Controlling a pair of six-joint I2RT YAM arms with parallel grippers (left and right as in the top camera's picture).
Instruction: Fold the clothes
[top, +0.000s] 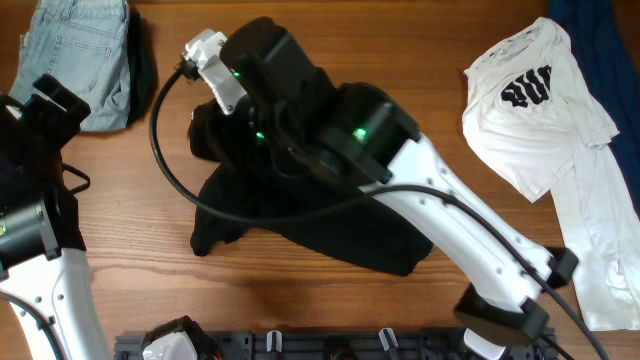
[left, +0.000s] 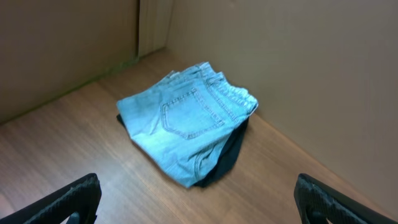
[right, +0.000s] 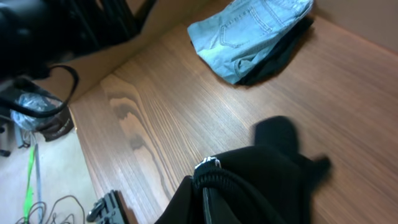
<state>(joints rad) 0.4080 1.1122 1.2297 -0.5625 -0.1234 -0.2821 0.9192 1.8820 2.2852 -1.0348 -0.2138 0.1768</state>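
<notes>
The black shirt lies crumpled at the table's middle. My right arm reaches across it. My right gripper is at the shirt's upper left edge, and the arm hides it from above. In the right wrist view black cloth bunches up close over the jaws and hides the fingers, so it looks shut on the shirt. My left gripper is open and empty, high over bare wood and facing the folded light-blue jeans. From above it is at the left, below the jeans.
The jeans rest on a dark folded garment at the back left corner by the wall. A white tee with black print and a navy garment lie at the right. A black rack runs along the front edge.
</notes>
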